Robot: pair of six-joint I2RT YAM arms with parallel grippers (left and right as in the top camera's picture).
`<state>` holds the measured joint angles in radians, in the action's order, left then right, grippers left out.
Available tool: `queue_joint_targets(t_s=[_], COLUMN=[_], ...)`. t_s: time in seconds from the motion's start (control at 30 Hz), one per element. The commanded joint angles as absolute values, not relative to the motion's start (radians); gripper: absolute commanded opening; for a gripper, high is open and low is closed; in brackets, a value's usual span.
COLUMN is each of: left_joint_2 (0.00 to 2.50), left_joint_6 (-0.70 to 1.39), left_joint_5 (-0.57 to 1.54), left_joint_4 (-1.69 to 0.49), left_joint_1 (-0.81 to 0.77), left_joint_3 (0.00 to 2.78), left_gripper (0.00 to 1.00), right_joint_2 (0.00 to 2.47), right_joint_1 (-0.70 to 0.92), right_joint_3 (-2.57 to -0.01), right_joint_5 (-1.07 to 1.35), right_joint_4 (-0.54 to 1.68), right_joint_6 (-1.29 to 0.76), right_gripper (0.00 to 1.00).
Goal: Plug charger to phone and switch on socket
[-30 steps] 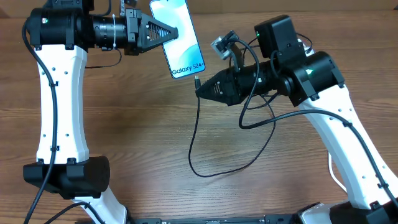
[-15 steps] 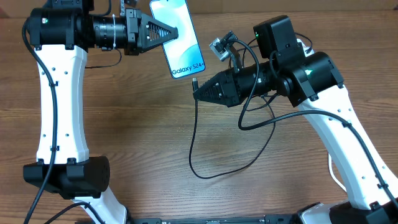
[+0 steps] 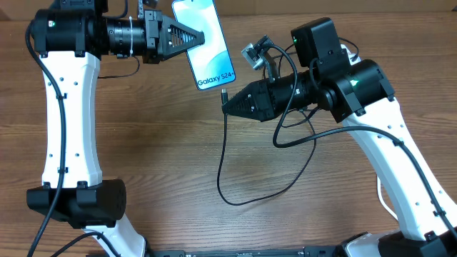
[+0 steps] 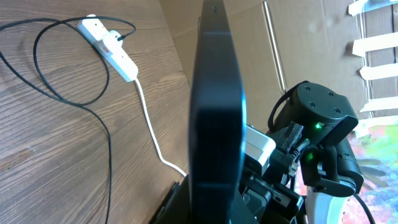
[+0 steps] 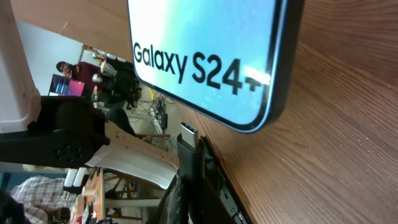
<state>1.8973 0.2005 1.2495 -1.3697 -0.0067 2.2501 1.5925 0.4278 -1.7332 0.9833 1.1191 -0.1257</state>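
Note:
My left gripper point(image 3: 191, 41) is shut on the phone point(image 3: 204, 43), holding it above the table, cyan screen up, its "Galaxy S24" end toward the right arm. In the left wrist view the phone point(image 4: 216, 112) shows edge-on between the jaws. My right gripper point(image 3: 227, 104) is shut on the charger's connector point(image 3: 224, 93), whose tip sits just short of the phone's bottom edge. In the right wrist view the connector point(image 5: 188, 143) points up at the phone point(image 5: 211, 56) with a small gap. The black charger cable point(image 3: 227, 171) loops over the table. The white socket point(image 4: 109, 46) lies far off in the left wrist view.
The socket's thick white lead point(image 4: 149, 127) runs across the wooden table toward the right arm's base. A small camera unit point(image 3: 257, 53) sits on the right arm near the phone. The black cable point(image 4: 62, 93) also loops near the socket.
The right gripper with the connector has edged slightly left and up toward the phone's bottom edge. The left arm and phone have not moved.

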Motion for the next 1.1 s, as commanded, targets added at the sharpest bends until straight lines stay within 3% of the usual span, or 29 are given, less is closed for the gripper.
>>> queue_joint_targets(t_s=[0.0,0.17,0.33,1.07], left_joint_2=[1.885,1.885,1.885,1.885], left_joint_6=[0.16,0.157,0.156,0.107], left_joint_5=[1.297,1.26,1.245,1.226], left_joint_4=[-1.378,-1.388,-1.401,-1.439], left_joint_1=[-0.016,-0.022,-0.022,-0.022], left_joint_3=[2.258,2.258,2.258,2.258], left_gripper=[0.04,0.04,0.04,0.04], right_joint_2=[1.579,1.579,1.579,1.579], right_joint_1=[0.433,0.465,0.497,0.499], right_joint_3=[-1.748,-1.748,-1.748,-1.748], right_joint_5=[0.985,0.976,0.795,0.836], right_joint_4=[1.115,1.11,1.108,1.108], right_joint_6=[-0.131,-0.136,-0.232,-0.232], right_gripper=[0.04,0.04,0.04,0.04])
